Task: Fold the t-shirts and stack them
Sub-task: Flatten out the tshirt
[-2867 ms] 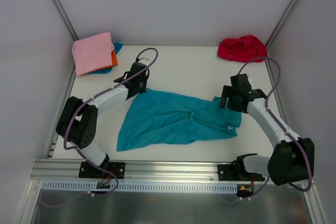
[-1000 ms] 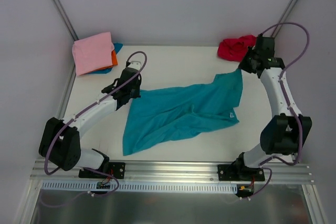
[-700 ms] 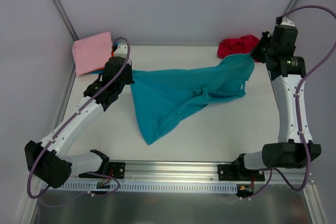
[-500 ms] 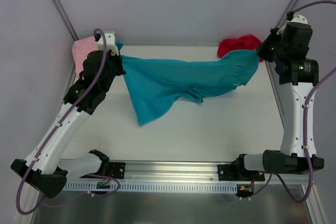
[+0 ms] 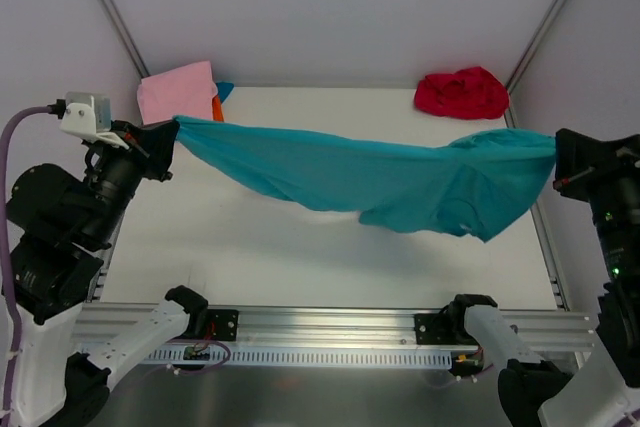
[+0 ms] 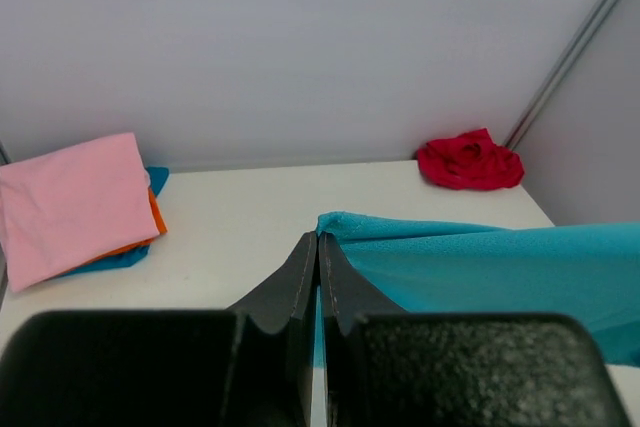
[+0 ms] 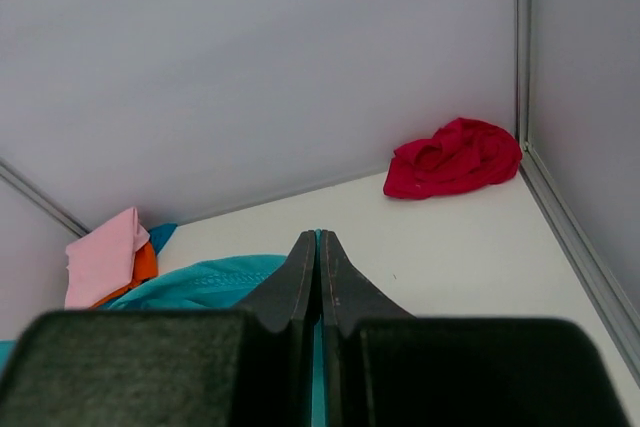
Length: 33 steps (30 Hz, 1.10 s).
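Looking down from above, the teal t-shirt [image 5: 380,182] hangs stretched in the air over the worktop [image 5: 300,252]. One end is pinched in the left fingers [image 5: 170,130], the other in the right fingers [image 5: 556,150]. The left wrist view shows those fingers clamped shut on a teal edge, with the folded pink shirt [image 6: 70,197] lying far left. In the right wrist view the fingers are shut on teal cloth, and the crumpled red shirt [image 7: 455,172] lies in the far corner.
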Tool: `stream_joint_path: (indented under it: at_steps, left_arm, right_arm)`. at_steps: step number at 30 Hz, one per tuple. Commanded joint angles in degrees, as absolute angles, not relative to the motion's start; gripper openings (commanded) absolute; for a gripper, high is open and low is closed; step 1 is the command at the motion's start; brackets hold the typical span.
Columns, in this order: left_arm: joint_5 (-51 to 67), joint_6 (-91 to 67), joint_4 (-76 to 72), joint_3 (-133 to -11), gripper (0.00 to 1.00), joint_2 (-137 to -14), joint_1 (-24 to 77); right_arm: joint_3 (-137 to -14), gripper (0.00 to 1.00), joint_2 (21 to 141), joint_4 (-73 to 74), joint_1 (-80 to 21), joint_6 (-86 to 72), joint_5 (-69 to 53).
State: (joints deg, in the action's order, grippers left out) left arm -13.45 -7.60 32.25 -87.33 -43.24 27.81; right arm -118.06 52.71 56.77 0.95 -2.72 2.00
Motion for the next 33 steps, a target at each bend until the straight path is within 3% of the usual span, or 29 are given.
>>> stream_joint_path:
  at_steps: [1,11,21,28,33]
  left_arm:
    - [-9.58,-9.67,37.43,-91.22,0.0,-42.37,28.12]
    - [-9.84,-8.09,36.93,-94.84,0.0,-44.64,28.12]
    - [-9.4,-3.44,29.98,-96.15,0.0,-62.46,28.12]
    - [-9.67,-1.14,30.15,-105.98,0.0,-74.17,27.69]
    - [-8.79,-1.23,31.29,-111.53,0.0,-76.55,27.69]
  right_arm:
    - [-120.67,0.0,51.42,60.82,1.41,-2.81,1.23]
    - [-123.57,0.0,57.81,59.42,0.97,-3.08,1.58]
    - [-119.88,0.0,75.04,52.03,1.14,-4.04,-1.93]
    - [-135.4,0.0,89.01,54.05,1.23,-4.75,-2.64]
    - [-137.37,0.0,87.02,53.26,1.67,-5.45,-3.16]
